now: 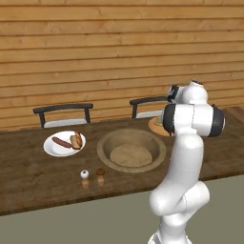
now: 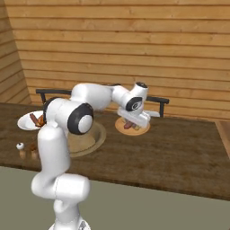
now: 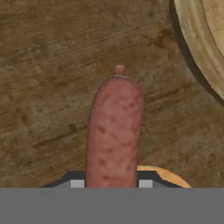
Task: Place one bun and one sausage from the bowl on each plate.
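Note:
My gripper is shut on a reddish-brown sausage, which sticks out from between the dark fingertips over the wooden table. In the right base view the gripper hangs low over an orange-tan plate, with the sausage just above it. The tan bowl in the table's middle looks empty, and its rim shows in the hand view. At the left, a white plate holds one sausage and one bun.
A white shaker and a brown shaker stand near the table's front edge, left of the bowl. Two dark chairs stand behind the table against the wooden wall. My own arm hides most of the orange-tan plate in the left base view.

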Robot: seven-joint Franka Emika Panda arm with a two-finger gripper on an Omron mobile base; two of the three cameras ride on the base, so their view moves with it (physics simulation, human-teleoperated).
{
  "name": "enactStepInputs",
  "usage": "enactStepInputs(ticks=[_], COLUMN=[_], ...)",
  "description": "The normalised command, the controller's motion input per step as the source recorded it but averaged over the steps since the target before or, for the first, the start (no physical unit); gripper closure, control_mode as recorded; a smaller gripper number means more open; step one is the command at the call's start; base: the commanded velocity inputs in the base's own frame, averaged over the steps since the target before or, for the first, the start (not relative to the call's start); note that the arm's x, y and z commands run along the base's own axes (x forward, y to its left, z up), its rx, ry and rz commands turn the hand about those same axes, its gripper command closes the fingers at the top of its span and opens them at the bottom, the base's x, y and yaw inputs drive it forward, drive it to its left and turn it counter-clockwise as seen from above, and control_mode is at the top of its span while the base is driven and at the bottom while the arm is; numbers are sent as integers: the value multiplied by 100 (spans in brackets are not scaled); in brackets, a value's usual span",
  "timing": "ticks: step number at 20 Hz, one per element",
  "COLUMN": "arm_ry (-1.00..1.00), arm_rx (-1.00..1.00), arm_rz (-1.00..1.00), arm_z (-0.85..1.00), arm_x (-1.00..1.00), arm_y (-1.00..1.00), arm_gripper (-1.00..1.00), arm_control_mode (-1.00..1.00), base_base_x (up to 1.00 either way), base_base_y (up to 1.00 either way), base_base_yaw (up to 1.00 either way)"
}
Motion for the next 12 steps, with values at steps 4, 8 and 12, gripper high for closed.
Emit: enactStepInputs(ticks=[4,8,12], arm_ry=[5,22,45], arm_rx=[-6,-2,0], arm_rz=[-70,-73,-63], arm_z=[-79,-19,6], arm_x=[22,12,26], arm_y=[20,4,-4], arm_gripper=[100,100,100], arm_control_mode=[-100,-100,-100], base_base_x=[0,0,0], base_base_y=[0,0,0], base_base_yaw=[0,0,0])
